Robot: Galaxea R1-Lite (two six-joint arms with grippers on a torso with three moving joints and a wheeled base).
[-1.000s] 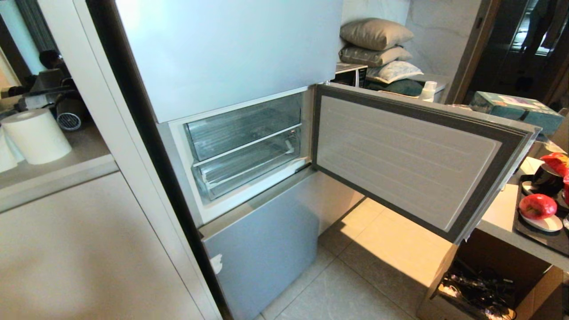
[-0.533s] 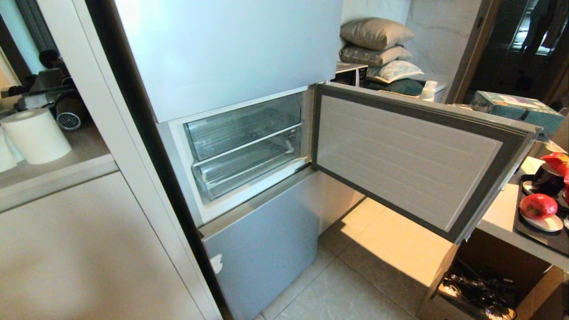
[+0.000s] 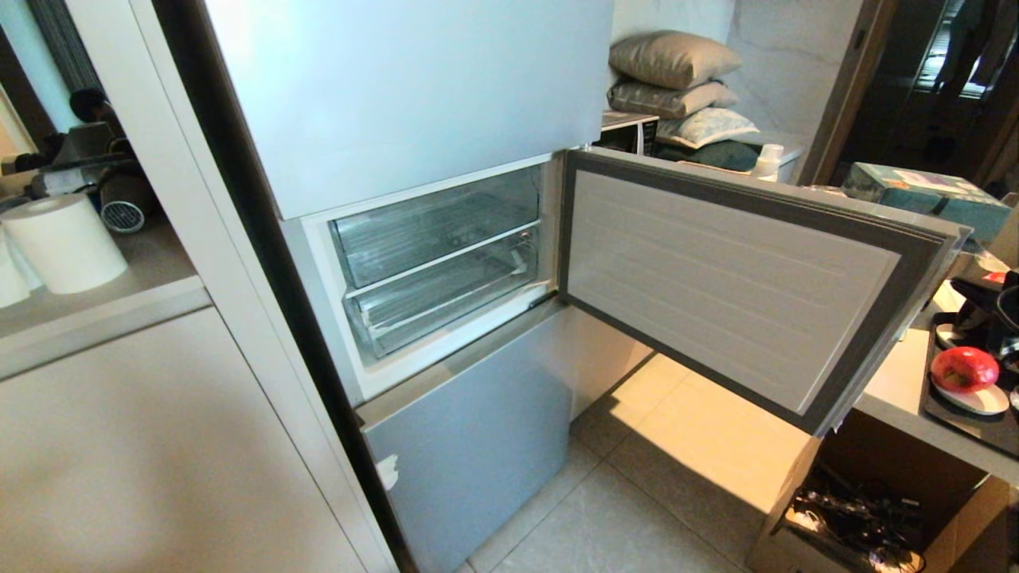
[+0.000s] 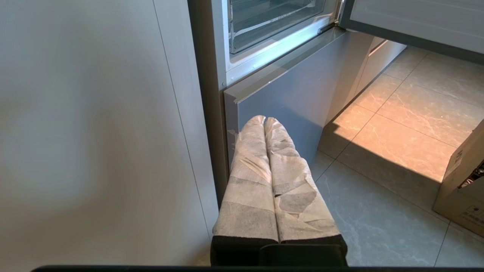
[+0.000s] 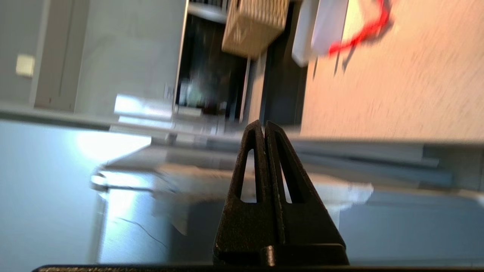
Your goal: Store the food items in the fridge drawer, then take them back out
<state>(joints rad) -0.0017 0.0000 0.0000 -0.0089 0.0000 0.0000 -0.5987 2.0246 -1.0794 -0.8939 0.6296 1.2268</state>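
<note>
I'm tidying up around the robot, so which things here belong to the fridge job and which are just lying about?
Belongs to the job:
- open middle door of the fridge
- clear fridge drawers, both shut behind the open door
- right tool, shut, holding nothing

Just lying about:
- pillows
- paper roll
- cardboard box

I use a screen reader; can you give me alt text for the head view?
A pale-blue fridge stands with its middle door swung open on two empty clear drawers; at right, a red fruit rests on a tray.
</note>
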